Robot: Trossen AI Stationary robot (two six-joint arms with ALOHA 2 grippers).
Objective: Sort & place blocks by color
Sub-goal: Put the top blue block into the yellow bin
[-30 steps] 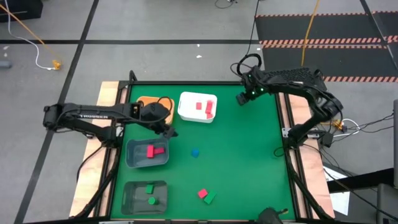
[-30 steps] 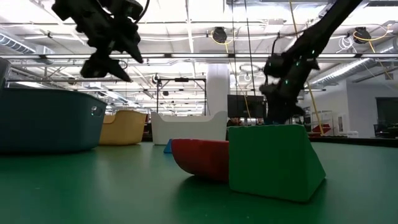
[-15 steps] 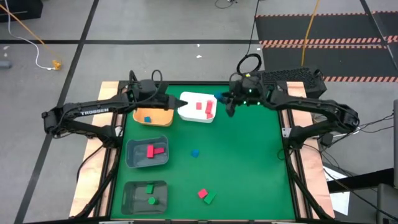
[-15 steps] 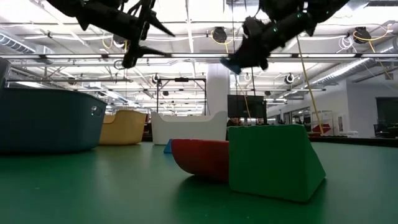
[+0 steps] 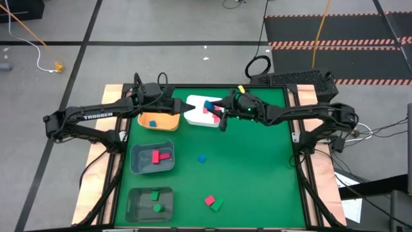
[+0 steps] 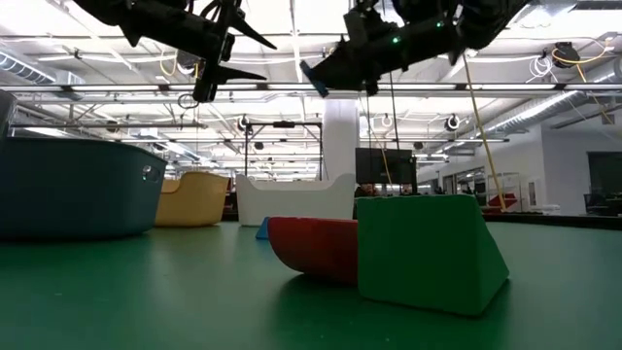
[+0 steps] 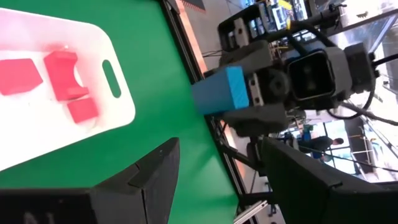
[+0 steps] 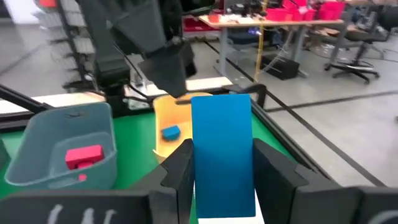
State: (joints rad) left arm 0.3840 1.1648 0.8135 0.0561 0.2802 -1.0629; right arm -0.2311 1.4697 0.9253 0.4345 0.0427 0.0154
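Since half a second ago the right arm has swung further left across the far edge of the table, so the right gripper (image 5: pixel 217 111) now hangs over the white bin (image 5: pixel 193 114), while the left arm has kept its place. That gripper is clenched on a blue block (image 8: pixel 222 152), a short bar held upright between the two fingers (image 8: pixel 180 168), with its flat long faces against the pads and its top standing clear above them. The left gripper (image 5: pixel 177 105) hovers with its fingers spread and nothing between them, over the gap between the orange bin (image 5: pixel 168 121) and the white bin, facing the right gripper.

The blue block looks like a small solid piece: light, stiff, smooth-sided, not fragile. Its hard, slick faces could let it twist or slip if pinched near an end, so a squeeze on two opposite flat faces near the middle seems the safest hold.

In the orange bin lies another small blue piece (image 5: pixel 152 123); the white bin holds pink blocks (image 7: pixel 62 74). The grey bin (image 5: pixel 136 165) nearer the front holds red blocks (image 5: pixel 156 156), and the bin at the front left corner holds green blocks (image 5: pixel 154 195). Loose on the green mat (image 5: pixel 257 167) are a blue cube (image 5: pixel 201 158) near the middle and, touching each other at the front, a red block (image 5: pixel 209 200) and a green block (image 5: pixel 217 205)
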